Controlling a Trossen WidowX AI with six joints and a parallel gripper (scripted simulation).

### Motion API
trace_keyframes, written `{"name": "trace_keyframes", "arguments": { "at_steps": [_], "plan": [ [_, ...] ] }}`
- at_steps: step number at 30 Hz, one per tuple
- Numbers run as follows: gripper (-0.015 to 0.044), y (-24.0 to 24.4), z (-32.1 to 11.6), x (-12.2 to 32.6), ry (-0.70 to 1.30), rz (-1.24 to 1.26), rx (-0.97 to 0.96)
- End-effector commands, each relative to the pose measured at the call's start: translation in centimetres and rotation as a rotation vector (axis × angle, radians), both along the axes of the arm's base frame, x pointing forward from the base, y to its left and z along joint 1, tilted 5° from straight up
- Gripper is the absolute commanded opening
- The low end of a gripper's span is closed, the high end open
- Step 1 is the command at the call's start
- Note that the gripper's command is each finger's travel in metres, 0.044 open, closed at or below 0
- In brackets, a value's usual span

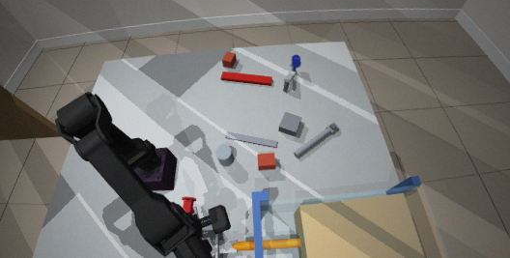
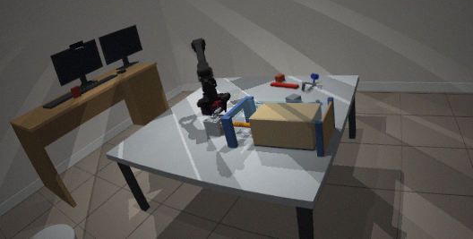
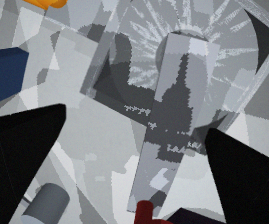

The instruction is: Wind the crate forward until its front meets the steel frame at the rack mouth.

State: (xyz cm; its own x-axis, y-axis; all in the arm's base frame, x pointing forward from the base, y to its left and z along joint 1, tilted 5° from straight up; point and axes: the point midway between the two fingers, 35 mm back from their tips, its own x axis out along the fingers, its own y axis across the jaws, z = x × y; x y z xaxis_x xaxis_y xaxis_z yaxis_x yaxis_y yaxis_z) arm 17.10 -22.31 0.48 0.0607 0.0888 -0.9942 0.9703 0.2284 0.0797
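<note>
The tan crate (image 1: 357, 228) (image 2: 282, 126) sits flat inside the clear-panelled cubby, behind the blue steel frame (image 1: 259, 216) (image 2: 230, 129). An orange strap (image 1: 270, 244) (image 2: 242, 124) spans the gap between the crate's front and the frame, towards the grey winch (image 2: 213, 127) (image 3: 185, 34). The winch handle (image 3: 167, 129) stands in the winch's top hole, its red knob (image 1: 188, 205) pointing out towards the wrist. My gripper (image 1: 209, 228) (image 2: 216, 107) (image 3: 137, 123) is open, with its fingers wide on either side of the handle arm and clear of it.
At the back lie a blue-knobbed crank (image 1: 292, 73), a red bar (image 1: 246, 78) and a red cube (image 1: 229, 59). Mid-table are a grey block (image 1: 290, 124), a grey bar tool (image 1: 316, 140), a steel strip (image 1: 251, 139), a grey cylinder (image 1: 224, 154), a red cube (image 1: 267, 160) and a purple box (image 1: 161, 170).
</note>
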Motion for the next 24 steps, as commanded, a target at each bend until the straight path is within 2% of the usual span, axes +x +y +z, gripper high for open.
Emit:
{"name": "trace_keyframes", "arguments": {
  "at_steps": [1, 10, 16, 24],
  "plan": [
    [0.044, -0.7, 0.9, -1.2, 0.053, -0.023, -0.011],
    [0.044, -0.6, 12.6, 0.4, 0.091, 0.003, -0.041],
    [0.044, -0.8, 12.7, 0.6, 0.076, 0.006, -0.051],
    [0.023, -0.8, 12.7, 0.6, 0.076, 0.006, -0.051]
  ]
}}
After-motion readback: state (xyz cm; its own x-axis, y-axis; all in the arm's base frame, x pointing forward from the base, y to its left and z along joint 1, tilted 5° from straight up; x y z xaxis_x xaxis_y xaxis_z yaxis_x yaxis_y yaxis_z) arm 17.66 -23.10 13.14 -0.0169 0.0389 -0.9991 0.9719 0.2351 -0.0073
